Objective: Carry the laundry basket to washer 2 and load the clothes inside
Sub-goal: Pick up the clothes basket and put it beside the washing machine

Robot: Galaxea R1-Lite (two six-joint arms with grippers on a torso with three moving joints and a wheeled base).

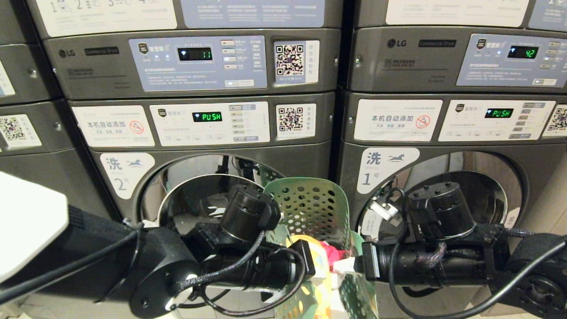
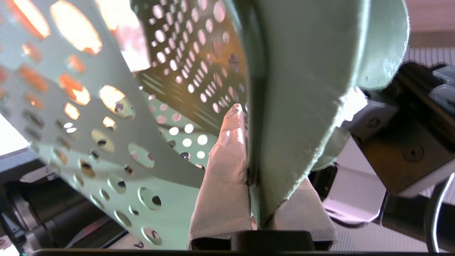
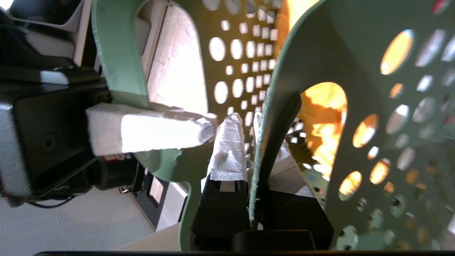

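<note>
The left gripper (image 2: 254,199) has its jaws clamped on the left wall of the laundry basket (image 1: 310,208), which hangs in the air between washer 2 (image 1: 199,199) and the next washer (image 1: 465,195), with the clothes (image 1: 319,257) inside. The right gripper (image 3: 254,156) pinches the right wall. Both should squeeze hard and keep the basket level so nothing spills.

washer 1 (image 1: 447,186): right, door shut | dryers (image 1: 195,62): on top, far | QR stickers (image 1: 290,60): on fronts | green "PUSH" screens (image 1: 207,116)
</note>
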